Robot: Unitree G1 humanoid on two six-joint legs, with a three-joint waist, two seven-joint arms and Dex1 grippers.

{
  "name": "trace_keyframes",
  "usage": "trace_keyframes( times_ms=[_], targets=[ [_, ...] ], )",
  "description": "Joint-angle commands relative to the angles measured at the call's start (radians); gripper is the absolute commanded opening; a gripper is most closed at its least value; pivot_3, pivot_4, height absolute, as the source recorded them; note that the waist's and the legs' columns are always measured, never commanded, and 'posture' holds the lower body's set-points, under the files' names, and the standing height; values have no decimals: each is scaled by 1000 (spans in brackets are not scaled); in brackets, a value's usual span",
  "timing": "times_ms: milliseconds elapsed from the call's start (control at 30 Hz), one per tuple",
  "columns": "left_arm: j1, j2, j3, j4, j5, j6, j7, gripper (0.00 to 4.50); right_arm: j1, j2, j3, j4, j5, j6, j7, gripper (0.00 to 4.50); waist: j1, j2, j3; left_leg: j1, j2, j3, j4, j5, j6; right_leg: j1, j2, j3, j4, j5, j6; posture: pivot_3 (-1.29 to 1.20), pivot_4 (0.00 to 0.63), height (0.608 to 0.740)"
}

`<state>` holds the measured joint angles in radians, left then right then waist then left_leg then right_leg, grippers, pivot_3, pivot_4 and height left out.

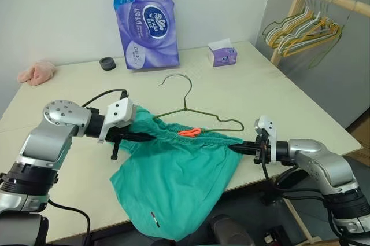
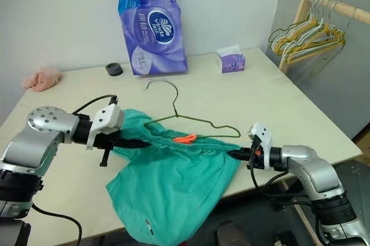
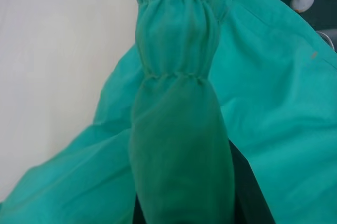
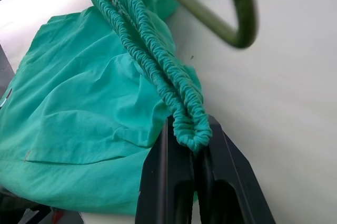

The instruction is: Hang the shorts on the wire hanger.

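The teal-green shorts (image 1: 173, 182) are stretched by their gathered waistband between my two grippers, with the legs hanging over the table's front edge. An orange tag (image 1: 189, 132) sits mid-waistband. My left gripper (image 1: 144, 136) is shut on the waistband's left end, and in the left wrist view the fabric (image 3: 179, 129) drapes over its fingers. My right gripper (image 1: 236, 148) is shut on the right end; the black fingers (image 4: 163, 182) pinch the waistband fold (image 4: 192, 132). The olive-green wire hanger (image 1: 193, 107) is up off the table, its left part inside the waistband opening, its right corner (image 4: 239, 29) close to my right gripper.
A purple tissue-roll pack (image 1: 144, 20), a small tissue box (image 1: 222, 55), a black tape roll (image 1: 107, 63) and a pink cloth lump (image 1: 36, 73) sit along the table's far side. A wooden rack (image 1: 312, 20) with several hangers stands at the right.
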<state>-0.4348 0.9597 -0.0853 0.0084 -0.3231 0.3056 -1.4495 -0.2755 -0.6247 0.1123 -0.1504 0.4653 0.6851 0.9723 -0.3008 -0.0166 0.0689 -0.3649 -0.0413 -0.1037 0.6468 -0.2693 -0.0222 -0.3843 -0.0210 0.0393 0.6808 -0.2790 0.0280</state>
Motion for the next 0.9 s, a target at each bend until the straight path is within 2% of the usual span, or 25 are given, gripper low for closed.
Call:
trace_keyframes(
  times_ms=[33, 633, 900],
  targets=[
    [3, 50, 55, -17, -19, -5, -22, 0, -9, -22, -27, -19, 16, 17, 5, 40, 1, 0, 0, 0, 0, 0, 0, 0, 0, 0, 0, 0, 0, 0, 0, -297, 22, 740],
    [-3, 82, 17, 112, 61, -154, -51, 0, -4, -46, -46, -38, 60, 78, 4, 40, 2, 0, 0, 0, 0, 1, 0, 0, 0, 0, 0, 1, 0, 0, 0, -301, 24, 740],
    [-55, 29, 70, 88, -50, -20, 5, 0, -4, -50, -44, -13, 63, 105, -6, 40, 5, 0, 0, 0, 0, 0, 0, 0, 0, 0, 0, 0, 0, -1, 2, -300, 26, 740]
  ],
)
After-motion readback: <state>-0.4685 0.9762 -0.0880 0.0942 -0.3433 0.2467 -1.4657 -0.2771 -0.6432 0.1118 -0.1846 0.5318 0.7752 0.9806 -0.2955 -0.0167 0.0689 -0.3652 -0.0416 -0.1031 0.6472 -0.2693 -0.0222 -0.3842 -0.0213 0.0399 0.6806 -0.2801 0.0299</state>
